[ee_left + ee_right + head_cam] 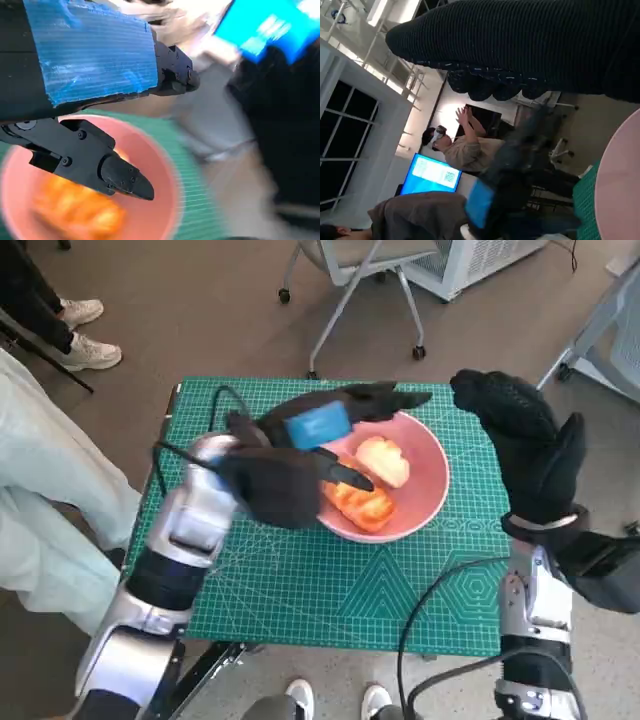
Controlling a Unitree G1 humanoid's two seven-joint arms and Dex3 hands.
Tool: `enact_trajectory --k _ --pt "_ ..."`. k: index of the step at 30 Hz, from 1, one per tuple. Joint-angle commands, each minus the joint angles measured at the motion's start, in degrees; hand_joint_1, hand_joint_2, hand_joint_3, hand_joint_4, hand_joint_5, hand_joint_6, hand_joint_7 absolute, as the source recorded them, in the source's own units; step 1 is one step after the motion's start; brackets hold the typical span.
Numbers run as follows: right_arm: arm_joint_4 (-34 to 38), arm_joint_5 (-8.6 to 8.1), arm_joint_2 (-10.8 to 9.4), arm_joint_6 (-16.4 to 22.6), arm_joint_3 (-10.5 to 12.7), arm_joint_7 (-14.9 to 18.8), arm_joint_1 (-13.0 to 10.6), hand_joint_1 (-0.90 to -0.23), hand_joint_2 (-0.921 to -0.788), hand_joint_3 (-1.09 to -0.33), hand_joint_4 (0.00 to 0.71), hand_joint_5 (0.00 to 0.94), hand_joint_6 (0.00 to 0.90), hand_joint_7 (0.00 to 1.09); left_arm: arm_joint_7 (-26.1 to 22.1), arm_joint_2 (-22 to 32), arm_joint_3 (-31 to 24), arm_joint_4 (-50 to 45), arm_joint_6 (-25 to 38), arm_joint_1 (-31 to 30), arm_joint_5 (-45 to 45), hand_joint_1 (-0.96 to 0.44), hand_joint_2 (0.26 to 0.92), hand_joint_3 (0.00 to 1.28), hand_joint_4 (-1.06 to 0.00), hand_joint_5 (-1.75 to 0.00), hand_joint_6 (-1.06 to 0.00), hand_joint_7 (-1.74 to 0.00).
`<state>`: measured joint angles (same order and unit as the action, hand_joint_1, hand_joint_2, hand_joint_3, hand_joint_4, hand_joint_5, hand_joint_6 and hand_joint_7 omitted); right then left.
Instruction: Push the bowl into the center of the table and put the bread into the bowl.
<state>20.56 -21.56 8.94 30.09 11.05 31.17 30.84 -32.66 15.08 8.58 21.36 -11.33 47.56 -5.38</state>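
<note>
A pink bowl [428,480] stands near the middle of the green mat, a little to the right. Inside it lie a pale bread roll [385,460] and an orange-brown bread piece [365,507]. My left hand [300,455] hovers over the bowl's left half with fingers spread and nothing in them. The left wrist view shows its fingers [120,177] above the bowl [155,200] and the blurred bread [75,210]. My gloved right hand [525,440] is raised just right of the bowl, holding nothing. In the right wrist view the glove [530,40] spans the top, with the bowl's rim [620,180] at the edge.
The green cutting mat [300,590] covers the small table. A person's pale-trousered legs [40,460] stand close to the table's left side, with shoes [85,350] further back. A wheeled chair [350,270] is behind the table. A person [465,150] shows in the right wrist view.
</note>
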Motion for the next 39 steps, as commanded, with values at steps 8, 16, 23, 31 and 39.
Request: enact_trajectory --k 8,16,23,31,39 --pt "-3.87 1.95 0.46 -1.88 -0.69 -2.66 0.11 -0.681 -0.921 -0.789 0.194 0.002 0.072 0.48 1.58 -7.52 -11.05 -2.77 -8.77 -8.0 19.68 -0.44 0.921 0.22 -0.18 -0.02 -0.29 -0.04" --pt "-8.66 4.04 0.79 -4.34 -1.31 -6.0 0.25 -0.672 -0.921 -0.819 0.191 0.001 0.064 0.49 4.43 -11.14 -13.65 -8.01 -8.45 -12.17 25.18 -0.55 0.921 0.38 -0.17 -0.02 -0.28 -0.07" --pt "-10.4 5.17 0.96 -4.57 -1.43 -7.36 0.12 -0.655 -0.921 -0.828 0.191 0.001 0.059 0.5 5.49 -10.94 -13.65 -11.25 -9.55 -14.16 24.04 -0.62 0.921 0.46 -0.16 -0.01 -0.04 -0.49" --pt "-11.26 5.81 1.04 -4.27 -1.97 -8.06 0.03 -0.659 -0.921 -0.828 0.191 0.001 0.055 0.51 6.69 -10.51 -13.08 -14.88 -9.12 -16.43 22.93 -0.66 0.921 0.48 -0.16 0.0 0.0 -0.53" --pt "-12.75 6.78 1.11 -4.42 -2.56 -8.77 -0.47 -0.662 -0.921 -0.83 0.179 0.0 0.049 0.52 5.54 -10.27 -13.08 -16.75 -8.23 -18.08 24.93 -0.68 0.921 0.49 -0.16 0.0 0.0 -0.49"
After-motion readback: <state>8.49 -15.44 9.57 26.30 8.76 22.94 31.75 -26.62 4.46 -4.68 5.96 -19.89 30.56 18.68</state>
